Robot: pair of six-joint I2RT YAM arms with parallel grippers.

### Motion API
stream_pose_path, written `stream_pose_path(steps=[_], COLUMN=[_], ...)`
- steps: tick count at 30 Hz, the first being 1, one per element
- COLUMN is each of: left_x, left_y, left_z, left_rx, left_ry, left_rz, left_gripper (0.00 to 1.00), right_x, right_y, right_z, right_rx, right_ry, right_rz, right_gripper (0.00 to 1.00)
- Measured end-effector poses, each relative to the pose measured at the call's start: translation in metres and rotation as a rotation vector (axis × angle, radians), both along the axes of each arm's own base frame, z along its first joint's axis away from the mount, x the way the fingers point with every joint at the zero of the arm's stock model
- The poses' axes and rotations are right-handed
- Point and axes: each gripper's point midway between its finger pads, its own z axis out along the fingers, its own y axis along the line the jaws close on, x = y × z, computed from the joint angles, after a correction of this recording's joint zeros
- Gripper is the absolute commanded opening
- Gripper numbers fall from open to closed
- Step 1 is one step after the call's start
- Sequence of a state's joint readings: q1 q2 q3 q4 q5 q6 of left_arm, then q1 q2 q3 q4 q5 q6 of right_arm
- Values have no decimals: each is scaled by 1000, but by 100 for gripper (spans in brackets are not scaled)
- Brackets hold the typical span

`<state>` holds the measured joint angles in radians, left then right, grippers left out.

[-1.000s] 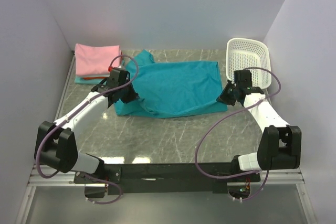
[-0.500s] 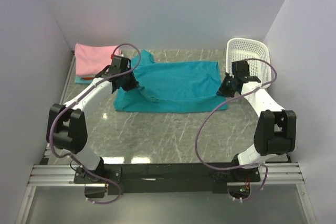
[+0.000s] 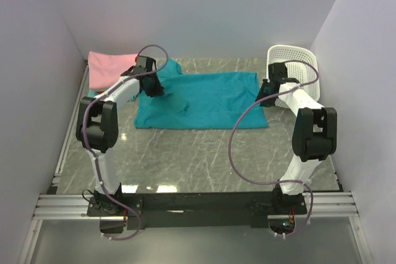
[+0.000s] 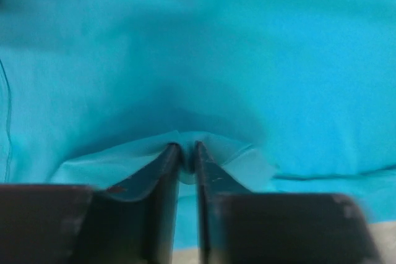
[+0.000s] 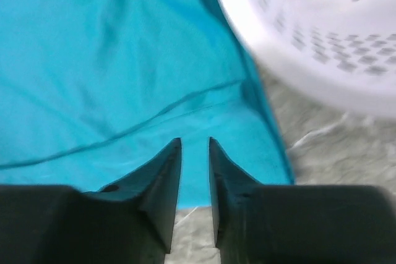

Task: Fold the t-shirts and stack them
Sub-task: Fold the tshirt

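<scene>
Both over the teal t-shirt (image 3: 210,100): left gripper (image 4: 187,148) releases a fold, right gripper (image 5: 194,143) seemingly ajar beside the basket (image 5: 291,60).

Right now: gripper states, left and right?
Left gripper: slightly open, releasing a fold of the teal t-shirt.
Right gripper: slightly open above the teal t-shirt, holding nothing.
</scene>
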<state>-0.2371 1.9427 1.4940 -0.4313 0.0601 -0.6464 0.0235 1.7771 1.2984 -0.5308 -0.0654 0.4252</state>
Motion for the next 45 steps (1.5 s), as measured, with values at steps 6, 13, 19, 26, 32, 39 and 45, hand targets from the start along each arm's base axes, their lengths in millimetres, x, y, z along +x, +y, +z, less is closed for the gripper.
stream_pose_path(steps=[6, 13, 19, 26, 32, 39, 45], left_x=[13, 1, -18, -28, -37, -56, -105], left_y=[10, 14, 1, -13, -15, -12, -9], left_z=[-10, 13, 14, -36, -52, -52, -53], left_rx=[39, 9, -71, -112, -142, -170, -169], left_ry=[24, -16, -14, 99, 117, 77, 101], left_rz=[14, 39, 14, -5, 6, 22, 37], left_gripper=[99, 99, 100, 99, 99, 99, 99], right_x=[14, -2, -16, -14, -15, -45, -96], right_y=[-11, 0, 42, 77, 80, 78, 84], right_z=[4, 13, 10, -31, -54, -54, -56], right_rx=[-55, -52, -25, -1, 11, 30, 43], right_ry=[-17, -42, -46, 34, 75, 77, 93], right_rz=[-26, 14, 121, 216, 216, 222, 243], right_gripper=[64, 83, 87, 90, 91, 91, 91])
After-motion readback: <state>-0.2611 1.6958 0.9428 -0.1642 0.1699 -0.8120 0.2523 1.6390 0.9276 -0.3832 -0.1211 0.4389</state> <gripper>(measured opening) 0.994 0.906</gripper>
